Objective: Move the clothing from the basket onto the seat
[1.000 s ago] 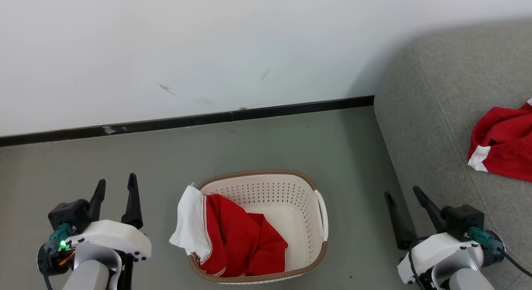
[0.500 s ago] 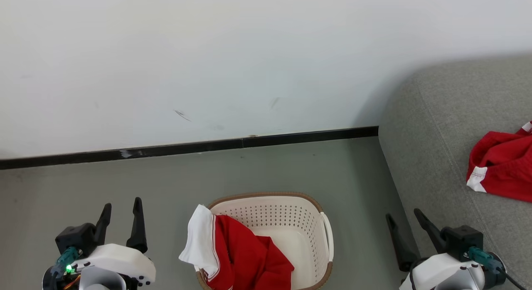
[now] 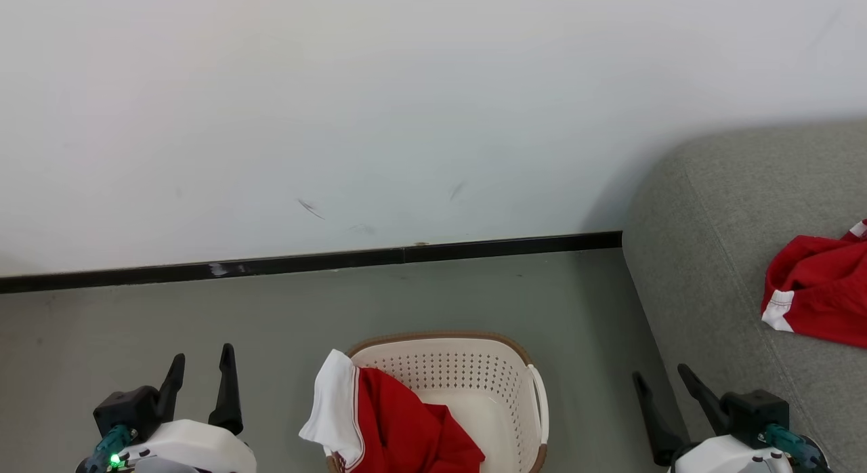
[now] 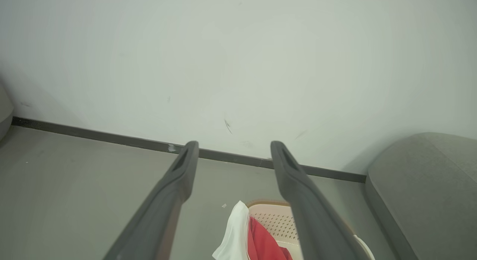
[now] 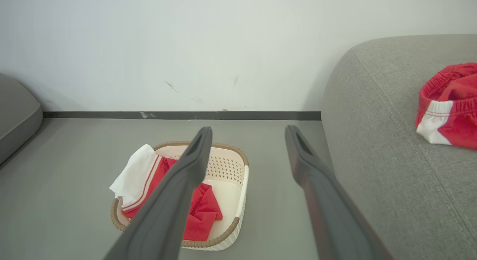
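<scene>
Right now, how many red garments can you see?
2. One red garment lies on the grey sofa; the other garment sits in the laundry basket, white part over the rim. More may be hidden underneath.

We can read no text, label, brand, number or sign here. The clothing [image 5: 203,211], the basket [image 5: 227,165] and the seat [image 5: 372,159] show us plain surfaces, with nothing legible on them.
</scene>
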### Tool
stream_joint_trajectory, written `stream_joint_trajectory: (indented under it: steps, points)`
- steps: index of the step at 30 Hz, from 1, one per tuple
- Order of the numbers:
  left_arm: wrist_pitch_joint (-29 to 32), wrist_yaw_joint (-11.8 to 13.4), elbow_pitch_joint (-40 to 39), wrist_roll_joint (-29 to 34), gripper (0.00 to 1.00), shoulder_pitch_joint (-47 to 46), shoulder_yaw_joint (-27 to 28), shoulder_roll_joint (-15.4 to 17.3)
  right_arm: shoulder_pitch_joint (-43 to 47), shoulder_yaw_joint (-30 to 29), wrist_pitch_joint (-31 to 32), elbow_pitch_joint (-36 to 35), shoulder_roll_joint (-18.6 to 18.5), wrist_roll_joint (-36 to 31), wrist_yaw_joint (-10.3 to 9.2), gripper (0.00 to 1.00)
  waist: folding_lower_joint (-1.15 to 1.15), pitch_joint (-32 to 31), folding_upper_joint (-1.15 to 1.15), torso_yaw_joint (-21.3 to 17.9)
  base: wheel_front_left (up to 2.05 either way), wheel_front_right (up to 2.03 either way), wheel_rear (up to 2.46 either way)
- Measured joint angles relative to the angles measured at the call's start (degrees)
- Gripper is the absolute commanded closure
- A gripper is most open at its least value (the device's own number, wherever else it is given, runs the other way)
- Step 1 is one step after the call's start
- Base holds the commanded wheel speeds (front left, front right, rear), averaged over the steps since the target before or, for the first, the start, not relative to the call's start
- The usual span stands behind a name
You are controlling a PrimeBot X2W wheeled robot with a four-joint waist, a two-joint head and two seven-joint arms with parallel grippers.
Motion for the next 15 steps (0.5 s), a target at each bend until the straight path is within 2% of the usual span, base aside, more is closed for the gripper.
stream_joint_trajectory:
  steps: [15]
  points:
    - [0.3,-0.3,-1.3,0.7,0.0,1.9,-1.7,0.0,1.7,-0.1,0.0,-1.4,0.0,0.1,0.0,0.0,0.0,0.9,0.0,-1.0,0.0,0.0,0.0]
